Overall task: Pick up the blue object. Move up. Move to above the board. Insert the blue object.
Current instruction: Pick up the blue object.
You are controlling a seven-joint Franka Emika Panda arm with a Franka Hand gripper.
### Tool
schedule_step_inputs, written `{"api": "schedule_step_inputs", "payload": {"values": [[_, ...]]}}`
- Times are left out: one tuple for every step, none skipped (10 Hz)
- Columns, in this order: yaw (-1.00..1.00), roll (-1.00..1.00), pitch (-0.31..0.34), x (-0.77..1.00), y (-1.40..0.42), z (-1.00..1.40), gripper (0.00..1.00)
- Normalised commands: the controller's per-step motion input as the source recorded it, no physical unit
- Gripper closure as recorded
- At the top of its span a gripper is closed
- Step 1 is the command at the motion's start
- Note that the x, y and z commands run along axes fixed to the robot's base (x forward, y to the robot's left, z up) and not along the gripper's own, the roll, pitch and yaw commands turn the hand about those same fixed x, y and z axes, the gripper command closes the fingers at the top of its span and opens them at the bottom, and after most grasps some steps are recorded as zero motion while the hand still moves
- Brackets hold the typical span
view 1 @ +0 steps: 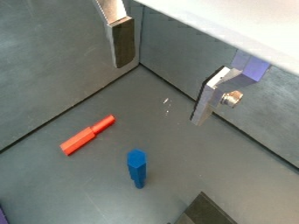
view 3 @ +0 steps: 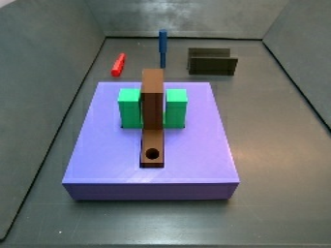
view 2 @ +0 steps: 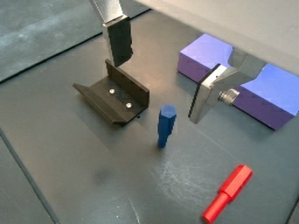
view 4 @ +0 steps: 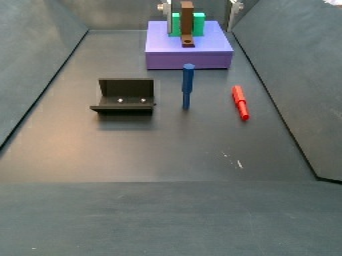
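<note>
**Desk:** Where is the blue object, and what is the hand doing?

**Me:** From here I see the blue object [view 4: 187, 85] standing upright on the dark bench [view 4: 160, 160], free of the hand. In a side view it stands between the fixture [view 4: 126, 97] and the red stick [view 4: 241, 101], with the purple slab [view 4: 189, 52] behind it. The hand [view 2: 163, 66] is released: in both wrist views its two silver fingers [view 1: 121, 42] sit well apart with nothing between them but bare bench, and the peg stands below that gap.

**Desk:** Do the views agree?

**Me:** They each show something different. A wrist view gives me the red stick [view 1: 87, 136] lying flat near the peg [view 1: 136, 168], with almost none of the slab. A wrist view shows the fixture [view 2: 114, 96] just beside the peg [view 2: 166, 126] and the slab [view 2: 239, 79] behind one finger. Only the side views show the board [view 3: 154, 121] (long, brown, lying along the slab [view 3: 195, 160]), with green blocks [view 3: 131, 107] on either side and its round hole [view 3: 154, 154] near one end. From that side the peg [view 3: 163, 45] stands beyond the slab, and the hand itself I don't see; the other side view has only a sliver of it at the top edge [view 4: 235, 6].
</note>
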Motion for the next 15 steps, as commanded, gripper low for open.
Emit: {"api": "schedule_step_inputs", "payload": {"values": [[0.0, 0.01, -0.05, 0.09, -0.41, -0.27, 0.0], [0.0, 0.05, -0.014, 0.45, -0.65, -0.38, 0.0], [0.0, 0.09, 0.0, 0.49, -0.59, -0.38, 0.0], [0.0, 0.11, 0.0, 0.36, -0.33, -0.43, 0.0], [-0.05, 0.05, 0.0, 0.26, 0.0, -0.42, 0.0], [-0.16, 0.06, 0.0, 0.04, 0.09, -0.36, 0.0], [-0.12, 0.09, 0.0, -0.08, 0.04, -0.21, 0.0], [0.0, 0.09, 0.0, -0.12, 0.0, -0.11, 0.0], [0.0, 0.11, 0.0, -0.1, 0.0, -0.17, 0.0], [0.0, 0.15, 0.0, -0.09, 0.0, -0.23, 0.0], [0.0, 0.17, 0.0, -0.05, 0.0, -0.26, 0.0], [0.0, 0.18, 0.0, -0.01, 0.0, -0.27, 0.0], [0.0, 0.17, 0.013, 0.0, 0.0, -0.26, 0.0], [0.0, 0.17, 0.013, 0.0, 0.0, -0.27, 0.0], [0.0, 0.17, 0.006, 0.0, 0.0, -0.29, 0.0]]}}
